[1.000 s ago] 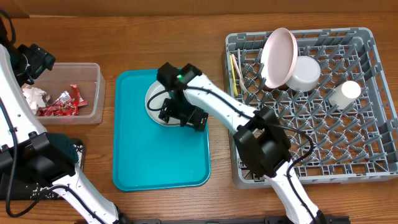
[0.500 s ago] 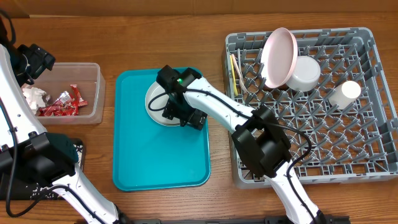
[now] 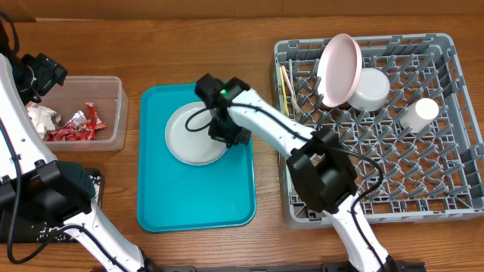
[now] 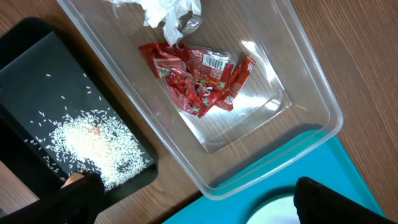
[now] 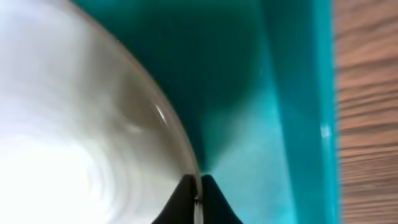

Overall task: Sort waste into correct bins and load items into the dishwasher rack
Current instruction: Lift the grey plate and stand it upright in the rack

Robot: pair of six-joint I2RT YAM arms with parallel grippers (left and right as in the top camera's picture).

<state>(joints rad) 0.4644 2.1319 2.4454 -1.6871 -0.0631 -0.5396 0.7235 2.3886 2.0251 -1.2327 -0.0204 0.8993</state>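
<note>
A grey plate lies on the teal tray. My right gripper is shut on the plate's right rim; in the right wrist view the fingertips pinch the thin edge of the plate. My left gripper hangs open over the clear tub, holding nothing. Red wrappers and a white napkin lie in the tub. Rice and an orange bit lie in the black tray.
The grey rack at the right holds a pink plate on edge, a whitish bowl, a white cup and cutlery. The left arm covers most of the black tray in the overhead view.
The right gripper slid to the plate's right rim and shut on it. The plate now shows more fully and sits slightly further left. The left arm has not moved.
</note>
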